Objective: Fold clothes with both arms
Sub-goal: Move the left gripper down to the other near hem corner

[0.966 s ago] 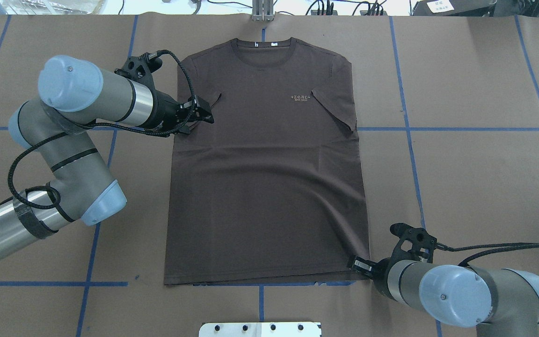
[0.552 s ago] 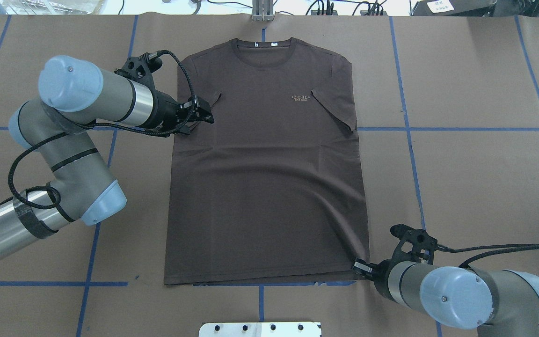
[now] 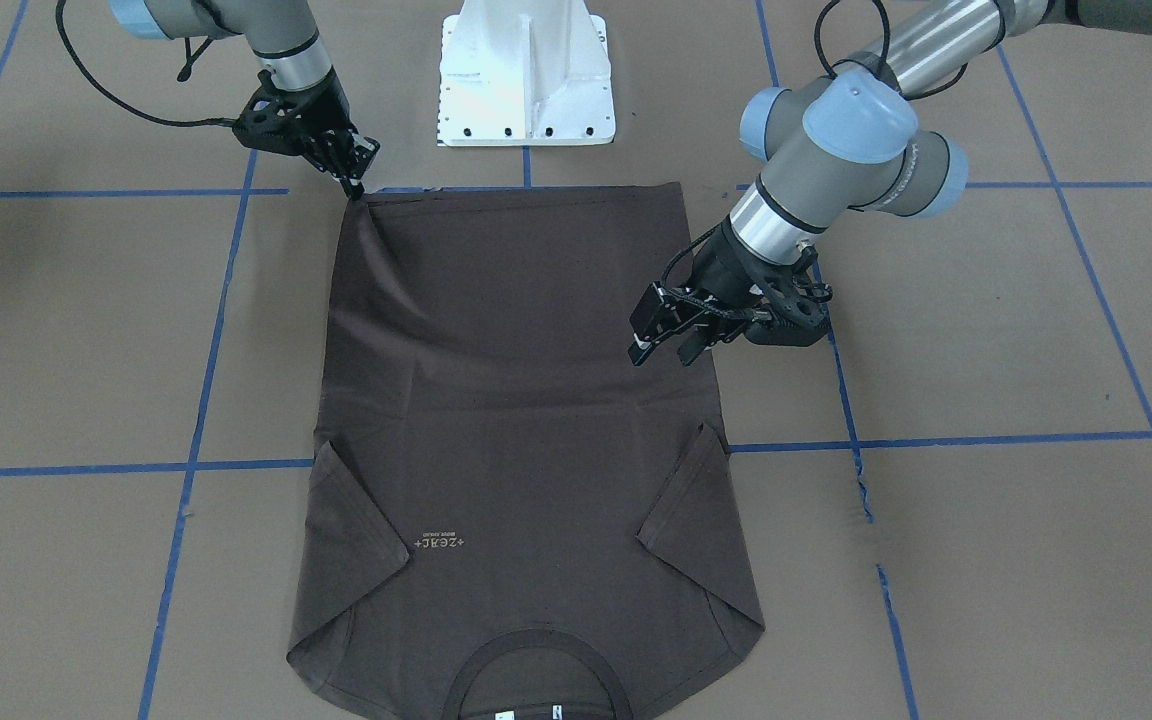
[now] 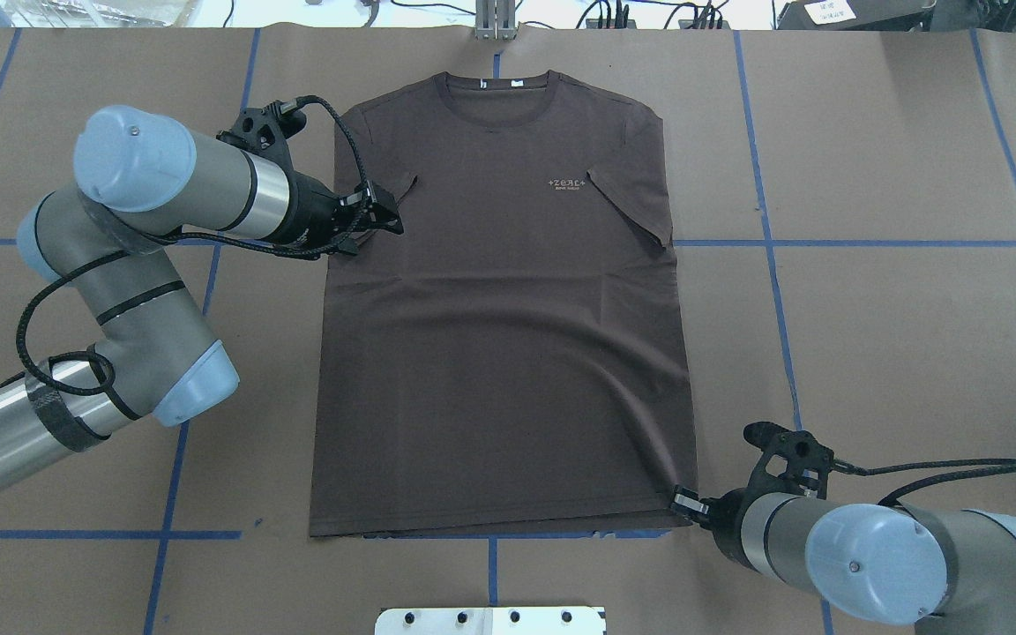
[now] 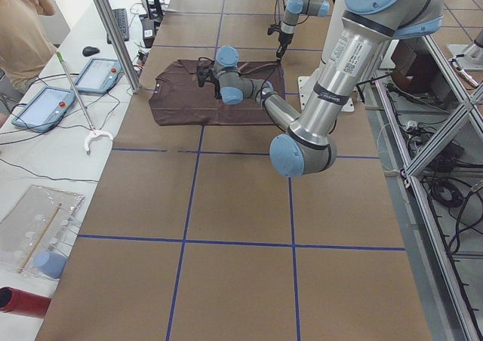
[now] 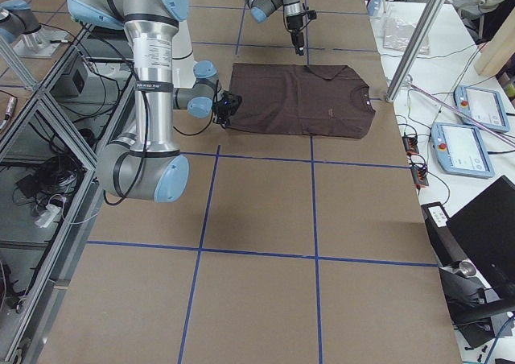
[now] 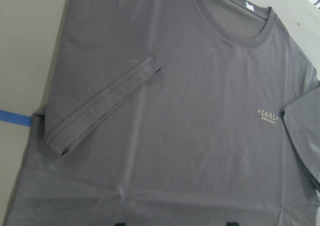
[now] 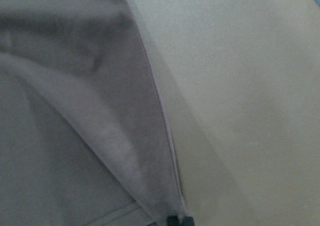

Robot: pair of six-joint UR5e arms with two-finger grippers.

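1. Around the T-shirt [image 4: 499, 353], the white base block [image 4: 490, 620] sits just off its hem, on the robot's side. Past its collar end, beyond the counter's edge, two tablets [image 5: 102, 75] lie on a white side surface. A person [image 5: 19, 24] is there too, and a metal post [image 5: 113, 32] rises close by the collar.
2. Over the cloth itself there are only the right fingertips and the wrist of the left arm [image 4: 164, 185], reaching in across the shirt's left edge. The rest of the right arm [image 4: 870, 556] stays off the fabric, out past the hem corner.
3. The counter [image 4: 870, 353] is covered in brown paper with a grid of blue tape. The shirt lies flat on it, front up, collar away from the robot. Both sleeves are folded in onto the chest, and the hem runs along a tape line.
4. The left fingers [image 3: 642, 342] are spread wide and grip nothing. They are held over the shirt's left edge, just hem-ward of the folded-in sleeve.
5. The right fingers [image 4: 681, 501] are pressed together on the shirt's right hem corner, pinching the fabric. A raised ridge of cloth runs from that corner up into the shirt's body.
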